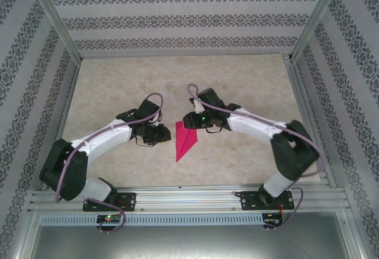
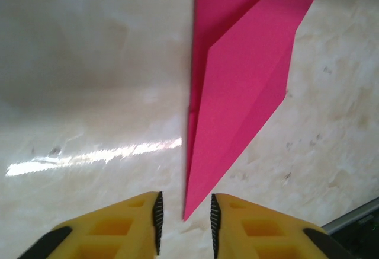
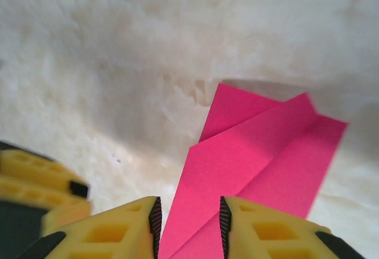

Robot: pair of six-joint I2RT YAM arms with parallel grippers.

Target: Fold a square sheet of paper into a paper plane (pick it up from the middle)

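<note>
Left pincer [image 2: 185, 211] stood unclenched: its yellow fingers [image 2: 133, 226] were apart, and the sharp tip of the paper plane [image 2: 243, 87] lay in the gap between the black ribbed pads, with bare bench showing on either side of the tip. Nothing was grasped.

Right pincer [image 3: 188, 214] likewise released, jaws apart. The wide end of the plane ran down between its fingers; thin paper in a gap that broad was not pinched. From this wrist the blunt end showed overlapping flaps and a slanting fold line.

Top view: the plane lay flat on the marbled bench [image 1: 118, 87], near the middle and somewhat toward the near edge. Its tip pointed at the near edge and its wide end at the far edge. The left pincer sat just beside the plane's left side, the right pincer over its upper right. Both arms curved inward from their bases at the near edge, purple cables looped over them.

Magenta colour even, surface unmarked, folded layers lying close to the bench
</note>
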